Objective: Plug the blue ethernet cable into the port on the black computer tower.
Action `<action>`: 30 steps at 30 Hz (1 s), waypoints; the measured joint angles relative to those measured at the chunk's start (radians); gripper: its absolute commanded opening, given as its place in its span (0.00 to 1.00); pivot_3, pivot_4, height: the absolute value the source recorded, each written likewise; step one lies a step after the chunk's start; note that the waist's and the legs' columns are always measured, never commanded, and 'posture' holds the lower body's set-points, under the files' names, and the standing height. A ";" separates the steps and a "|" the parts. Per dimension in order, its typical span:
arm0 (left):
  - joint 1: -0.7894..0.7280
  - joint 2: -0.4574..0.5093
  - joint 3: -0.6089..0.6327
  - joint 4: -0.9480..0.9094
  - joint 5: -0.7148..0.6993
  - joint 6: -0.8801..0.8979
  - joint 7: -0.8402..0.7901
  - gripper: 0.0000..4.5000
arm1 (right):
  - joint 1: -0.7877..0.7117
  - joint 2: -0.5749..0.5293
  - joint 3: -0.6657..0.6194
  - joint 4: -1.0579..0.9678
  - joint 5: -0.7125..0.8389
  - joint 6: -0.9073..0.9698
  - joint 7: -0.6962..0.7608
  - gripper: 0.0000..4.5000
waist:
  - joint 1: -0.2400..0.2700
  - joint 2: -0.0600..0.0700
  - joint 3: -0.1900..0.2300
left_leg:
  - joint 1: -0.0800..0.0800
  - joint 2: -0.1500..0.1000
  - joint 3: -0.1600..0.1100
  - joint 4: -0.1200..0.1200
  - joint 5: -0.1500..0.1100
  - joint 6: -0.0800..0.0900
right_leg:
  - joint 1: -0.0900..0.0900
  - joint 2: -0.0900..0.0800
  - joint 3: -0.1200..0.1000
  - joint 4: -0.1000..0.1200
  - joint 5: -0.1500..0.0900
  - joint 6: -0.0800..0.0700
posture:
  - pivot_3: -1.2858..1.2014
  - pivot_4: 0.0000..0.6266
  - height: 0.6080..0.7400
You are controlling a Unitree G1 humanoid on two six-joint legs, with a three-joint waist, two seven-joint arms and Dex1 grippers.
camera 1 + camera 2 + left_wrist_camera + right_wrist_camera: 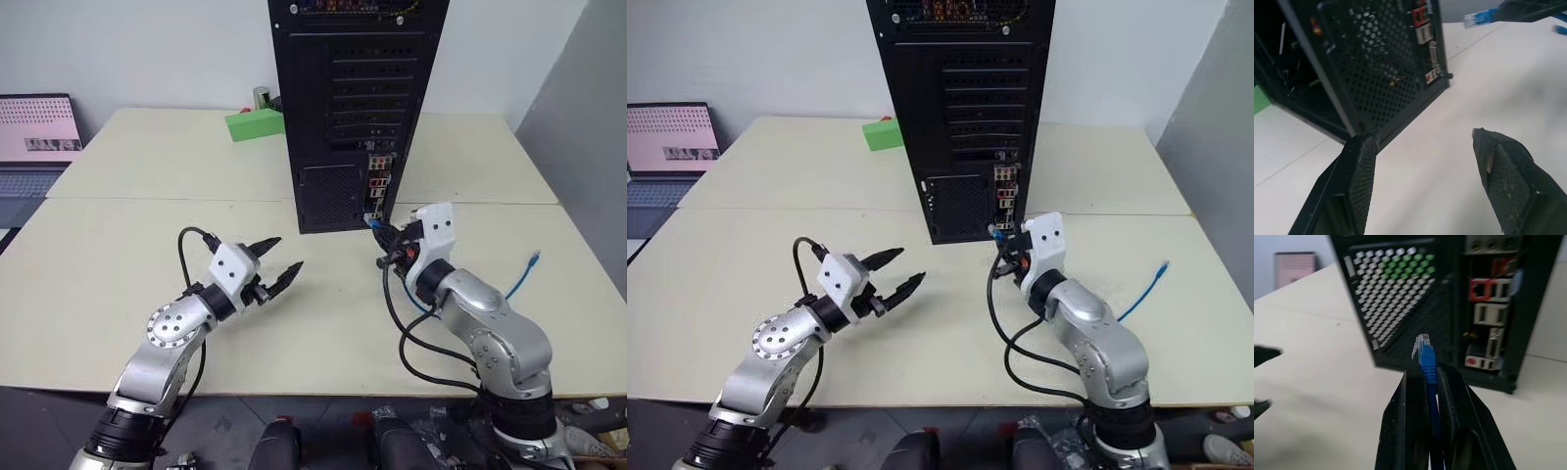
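Right wrist view: black computer tower [1449,308] ports (unlabelled).

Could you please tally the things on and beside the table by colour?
Black: 1, the computer tower
Blue: 1, the ethernet cable
Green: 1, the block
Pink-screened: 1, the laptop
Silver: 1, the can
Total: 5

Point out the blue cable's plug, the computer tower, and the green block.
blue ethernet cable [1423,348], right wrist view, on its clear plug.
black computer tower [333,117], left eye view, on its rear panel.
green block [253,125], left eye view, on its top face.
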 measured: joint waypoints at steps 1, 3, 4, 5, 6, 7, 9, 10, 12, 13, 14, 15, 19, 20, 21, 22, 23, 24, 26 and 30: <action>-0.006 -0.003 0.000 -0.010 -0.003 0.018 -0.001 0.71 | -0.009 0.016 -0.001 0.005 -0.017 0.000 -0.026 0.00 | 0.000 0.000 0.000 | 0.000 0.000 0.000 0.000 0.000 0.000 | 0.000 0.000 0.000 0.000 0.000 0.000 | 0.52 0.24 1.00; -0.020 -0.012 0.001 -0.030 -0.008 0.059 0.000 0.71 | -0.023 0.051 0.000 0.018 -0.038 0.000 -0.066 0.00 | 0.000 0.000 0.000 | 0.000 0.000 0.000 0.000 0.000 0.000 | 0.000 0.000 0.000 0.000 0.000 0.000 | 0.52 0.24 1.00; -0.031 -0.017 0.001 -0.037 -0.009 0.083 0.001 0.71 | -0.034 0.067 -0.001 0.031 -0.050 0.000 -0.085 0.00 | 0.000 0.000 0.000 | 0.000 0.000 0.000 0.000 0.000 0.000 | 0.000 0.000 0.000 0.000 0.000 0.000 | 0.52 0.24 1.00; -0.039 -0.018 0.002 -0.043 -0.009 0.100 0.002 0.71 | -0.039 0.081 -0.004 0.039 -0.056 0.000 -0.100 0.00 | 0.000 0.000 0.000 | 0.000 0.000 0.000 0.000 0.000 0.000 | 0.000 0.000 0.000 0.000 0.000 0.000 | 0.52 0.24 1.00; -0.046 -0.020 0.003 -0.052 -0.009 0.122 0.004 0.71 | -0.043 0.099 -0.005 0.046 -0.060 0.001 -0.113 0.00 | 0.000 0.000 0.000 | 0.000 0.000 0.000 0.000 0.000 0.000 | 0.000 0.000 0.000 0.000 0.000 0.000 | 0.52 0.24 1.00; -0.052 -0.021 0.004 -0.054 -0.009 0.134 0.004 0.71 | -0.051 0.105 -0.005 0.054 -0.064 0.002 -0.121 0.00 | 0.000 0.000 0.000 | 0.000 0.000 0.000 0.000 0.000 0.000 | 0.000 0.000 0.000 0.000 0.000 0.000 | 0.52 0.24 1.00; -0.075 -0.040 0.011 -0.061 -0.025 0.194 0.011 0.71 | -0.079 0.137 -0.010 0.076 -0.074 0.007 -0.145 0.00 | 0.000 0.000 0.000 | 0.000 0.000 0.000 0.000 0.000 0.000 | -0.001 0.000 0.000 0.000 0.000 0.000 | 0.52 0.24 1.00; -0.089 -0.045 0.013 -0.069 -0.035 0.217 0.016 0.71 | -0.095 0.152 -0.014 0.083 -0.080 0.009 -0.155 0.00 | 0.000 0.000 0.000 | -0.001 0.000 0.000 0.000 0.000 0.000 | -0.001 0.000 0.000 0.000 0.000 0.000 | 0.52 0.24 1.00; -0.112 -0.051 0.018 -0.079 -0.040 0.247 0.020 0.71 | -0.120 0.173 -0.018 0.090 -0.085 0.010 -0.169 0.00 | 0.000 0.000 0.000 | -0.001 0.000 0.000 -0.001 0.000 0.000 | -0.001 0.000 0.000 0.000 0.000 0.000 | 0.52 0.24 1.00; -0.117 -0.051 0.022 -0.080 -0.039 0.256 0.021 0.71 | -0.125 0.182 -0.020 0.091 -0.086 0.011 -0.172 0.00 | 0.000 0.000 0.000 | -0.001 0.000 0.000 -0.001 0.000 0.000 | -0.001 0.000 0.000 0.000 0.000 0.000 | 0.52 0.24 1.00; -0.121 -0.051 0.024 -0.080 -0.039 0.264 0.022 0.71 | -0.128 0.192 -0.023 0.093 -0.086 0.014 -0.174 0.00 | -0.001 0.000 0.000 | -0.001 0.000 0.000 -0.001 0.000 0.000 | -0.001 0.000 0.000 0.000 0.000 0.000 | 0.52 0.24 1.00; -0.122 -0.052 0.024 -0.080 -0.038 0.271 0.022 0.71 | -0.129 0.197 -0.025 0.095 -0.086 0.017 -0.175 0.00 | 0.000 0.000 0.000 | -0.001 0.000 0.000 -0.001 0.000 0.000 | -0.001 0.000 0.000 0.000 0.000 0.000 | 0.52 0.24 1.00; -0.130 -0.058 0.024 -0.080 -0.029 0.288 0.023 0.71 | -0.142 0.217 -0.035 0.114 -0.089 0.026 -0.180 0.00 | 0.000 0.000 0.000 | -0.001 0.000 0.000 -0.001 0.000 0.000 | -0.001 0.000 0.000 0.000 0.000 0.000 | 0.52 0.24 1.00; -0.132 -0.058 0.024 -0.080 -0.028 0.291 0.023 0.71 | -0.146 0.219 -0.038 0.115 -0.090 0.026 -0.182 0.00 | 0.000 0.000 0.000 | -0.001 0.000 0.000 -0.001 0.000 0.000 | -0.001 0.000 0.000 0.000 0.000 0.000 | 0.52 0.24 1.00; -0.134 -0.059 0.024 -0.080 -0.027 0.295 0.023 0.71 | -0.149 0.223 -0.041 0.116 -0.091 0.026 -0.185 0.00 | 0.000 0.000 0.000 | -0.001 0.000 0.000 -0.001 0.000 0.000 | -0.002 0.000 0.000 0.000 0.000 0.000 | 0.52 0.24 1.00; -0.136 -0.059 0.025 -0.080 -0.026 0.296 0.023 0.71 | -0.149 0.224 -0.042 0.117 -0.091 0.026 -0.186 0.00 | 0.000 0.000 0.000 | -0.001 0.000 0.000 -0.001 0.000 0.000 | -0.002 0.000 0.000 0.000 0.000 0.000 | 0.52 0.24 1.00; -0.137 -0.060 0.025 -0.080 -0.024 0.297 0.023 0.71 | -0.151 0.226 -0.043 0.124 -0.092 0.024 -0.187 0.00 | -0.001 0.000 0.000 | -0.001 0.000 0.000 -0.001 0.000 0.000 | -0.002 0.000 0.001 0.000 0.000 0.000 | 0.52 0.24 1.00; -0.139 -0.062 0.025 -0.080 -0.023 0.298 0.023 0.71 | -0.155 0.227 -0.044 0.135 -0.093 0.022 -0.188 0.00 | -0.001 0.000 0.000 | -0.001 0.000 0.000 -0.001 0.000 0.000 | -0.002 0.000 0.000 0.000 0.000 0.000 | 0.52 0.24 1.00; -0.142 -0.065 0.026 -0.080 -0.022 0.298 0.023 0.71 | -0.161 0.229 -0.045 0.153 -0.096 0.014 -0.188 0.00 | -0.001 0.000 0.000 | -0.001 0.000 0.000 -0.001 0.000 0.000 | -0.002 0.000 0.001 0.000 0.000 0.000 | 0.52 0.24 1.00; -0.145 -0.073 0.026 -0.080 -0.013 0.298 0.023 0.71 | -0.165 0.229 -0.045 0.176 -0.102 -0.003 -0.186 0.00 | -0.001 0.000 0.000 | -0.001 0.000 0.000 -0.001 0.000 0.000 | -0.002 0.000 0.001 0.000 0.000 0.000 | 0.52 0.24 1.00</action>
